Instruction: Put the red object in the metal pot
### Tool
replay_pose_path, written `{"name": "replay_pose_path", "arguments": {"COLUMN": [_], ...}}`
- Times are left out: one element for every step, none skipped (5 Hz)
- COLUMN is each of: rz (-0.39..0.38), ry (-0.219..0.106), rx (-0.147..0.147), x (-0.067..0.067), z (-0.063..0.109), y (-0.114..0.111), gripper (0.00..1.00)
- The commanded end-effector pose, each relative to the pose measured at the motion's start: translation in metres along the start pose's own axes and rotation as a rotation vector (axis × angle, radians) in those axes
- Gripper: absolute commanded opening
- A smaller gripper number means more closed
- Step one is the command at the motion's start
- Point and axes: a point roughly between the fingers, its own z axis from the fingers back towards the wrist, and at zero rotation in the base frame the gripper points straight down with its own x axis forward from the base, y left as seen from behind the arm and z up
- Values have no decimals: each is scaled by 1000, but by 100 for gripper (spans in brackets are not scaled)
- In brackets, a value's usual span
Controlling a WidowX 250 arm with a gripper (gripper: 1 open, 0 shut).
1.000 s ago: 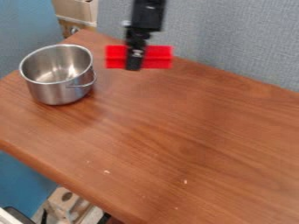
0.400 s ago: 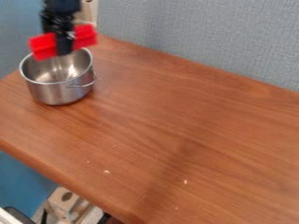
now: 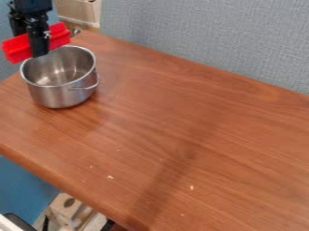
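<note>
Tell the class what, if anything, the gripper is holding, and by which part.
The gripper holds the red block around its middle, with an end sticking out on either side.

Arm [image 3: 32,5] cut off by top edge; pot's [image 3: 60,79] inside floor partly in view.

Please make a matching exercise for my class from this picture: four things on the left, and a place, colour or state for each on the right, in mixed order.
Things
1. Red block
2. Metal pot
3. Table
4. Wall behind the table

Descriptions
A. Grey, with a rough-looking texture
B. Held in the robot's jaws, above the level of the pot's rim
C. Brown, with a wood-like surface
D. Shiny and silver, standing near the table's edge

Right pairs
1-B
2-D
3-C
4-A
</note>
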Motion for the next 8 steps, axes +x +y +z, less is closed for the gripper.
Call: {"name": "replay_pose_path", "arguments": {"rz": [66,73,78,81,87,87,89,89], "ry": [-69,-64,-56,-53,-49,-41,-34,-40], "rx": [62,64,64,62,60,58,56,53], "x": [-3,2,8,12,15,18,20,21], "z": [36,26,13,3,-7,-16,-22,-21], "y": [-7,-8,-8,-7,-5,-5,-5,-8], "gripper": [0,0,0,0,0,0,100,100]}}
